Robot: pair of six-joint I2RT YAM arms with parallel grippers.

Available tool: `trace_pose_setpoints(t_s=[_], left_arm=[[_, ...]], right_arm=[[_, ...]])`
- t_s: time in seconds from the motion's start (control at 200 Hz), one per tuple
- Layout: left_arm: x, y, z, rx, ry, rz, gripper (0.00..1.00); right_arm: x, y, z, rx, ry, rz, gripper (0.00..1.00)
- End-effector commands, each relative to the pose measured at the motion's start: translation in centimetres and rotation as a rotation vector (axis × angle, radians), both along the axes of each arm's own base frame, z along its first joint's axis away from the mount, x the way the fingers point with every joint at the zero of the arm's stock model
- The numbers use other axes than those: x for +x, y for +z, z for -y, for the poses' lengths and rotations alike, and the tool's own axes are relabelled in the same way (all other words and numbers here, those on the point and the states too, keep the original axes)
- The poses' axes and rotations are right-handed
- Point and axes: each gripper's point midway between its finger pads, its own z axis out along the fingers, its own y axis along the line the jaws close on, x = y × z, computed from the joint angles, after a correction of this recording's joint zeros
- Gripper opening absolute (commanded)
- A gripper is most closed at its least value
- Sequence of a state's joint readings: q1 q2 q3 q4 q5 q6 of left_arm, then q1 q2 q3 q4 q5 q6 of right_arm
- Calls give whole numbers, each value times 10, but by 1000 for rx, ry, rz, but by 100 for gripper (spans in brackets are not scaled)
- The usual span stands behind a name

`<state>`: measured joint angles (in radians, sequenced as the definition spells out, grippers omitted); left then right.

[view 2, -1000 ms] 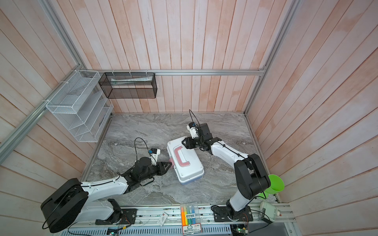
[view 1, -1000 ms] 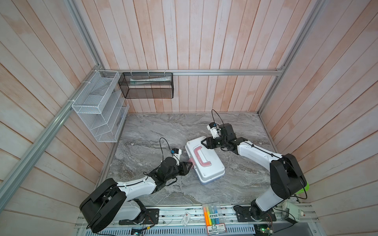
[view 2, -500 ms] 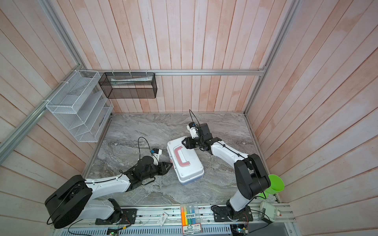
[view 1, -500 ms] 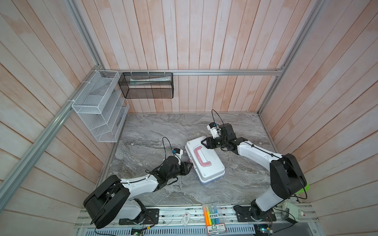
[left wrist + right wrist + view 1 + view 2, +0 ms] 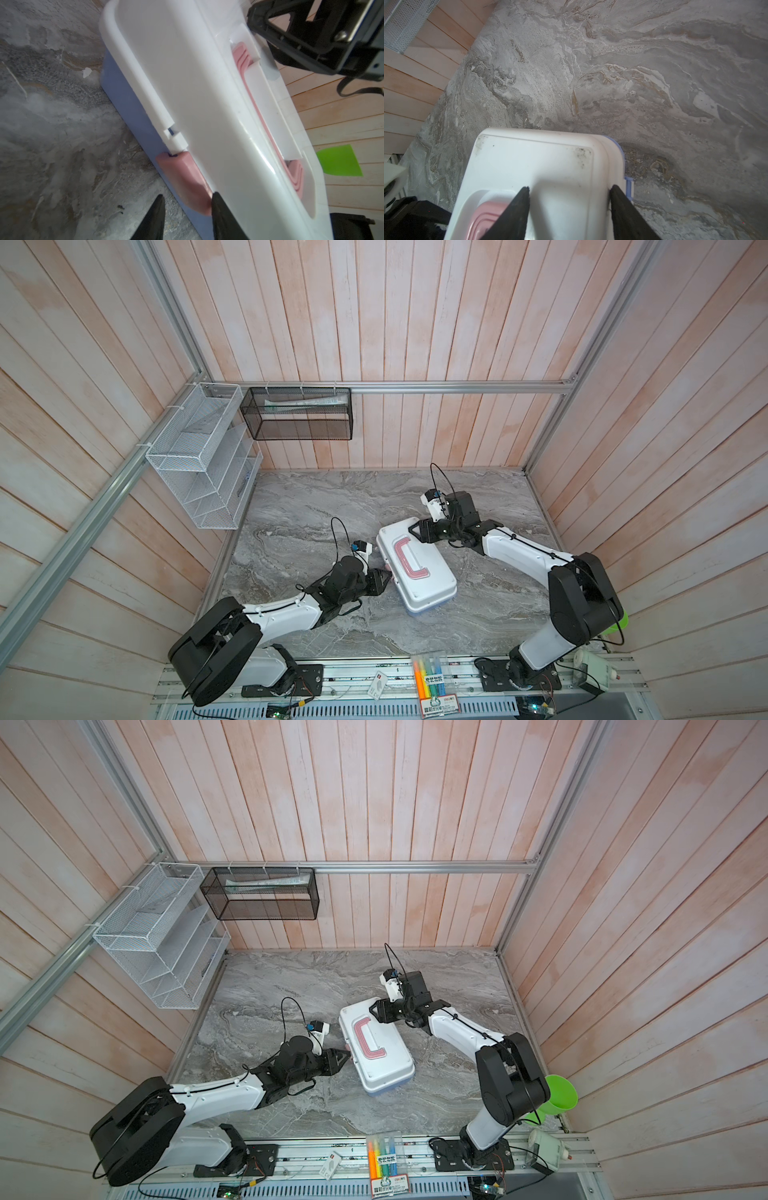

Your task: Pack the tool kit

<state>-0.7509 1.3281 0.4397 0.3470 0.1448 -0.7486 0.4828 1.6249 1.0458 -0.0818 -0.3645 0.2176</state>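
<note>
In both top views the closed tool kit case lies mid-way across the marble table, its long axis running 11 to 5 o'clock. The left gripper sits at the case's 9 o'clock long side, and the right gripper is over its 12 o'clock corner. In the left wrist view the left gripper's jaws stand partly spread with the end of the pink latch between them, one fingertip against it. In the right wrist view the right gripper's jaws stand wide, tips on the white lid. The left arm looks nearer for latching.
</note>
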Motion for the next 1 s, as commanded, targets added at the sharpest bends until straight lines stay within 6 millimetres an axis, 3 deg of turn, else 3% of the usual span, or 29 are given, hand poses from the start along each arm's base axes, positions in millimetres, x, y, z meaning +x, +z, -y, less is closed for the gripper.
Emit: trace_pose_setpoints(t_s=[0.0, 0.375, 0.575, 0.79, 0.991], left_arm=[[3, 2, -5, 43, 17, 12, 40], [8, 19, 7, 16, -16, 31, 40], [7, -4, 3, 97, -15, -31, 40], [7, -17, -2, 176, -15, -60, 40], [-12, -42, -34, 286, 29, -133, 39]], right_arm=[[-41, -58, 15, -111, 20, -211, 59], [-41, -59, 15, -110, 21, -214, 59], [-41, -59, 14, -108, 24, -214, 59], [-40, -59, 14, -108, 23, -213, 59], [-40, -59, 17, -110, 17, -209, 59]])
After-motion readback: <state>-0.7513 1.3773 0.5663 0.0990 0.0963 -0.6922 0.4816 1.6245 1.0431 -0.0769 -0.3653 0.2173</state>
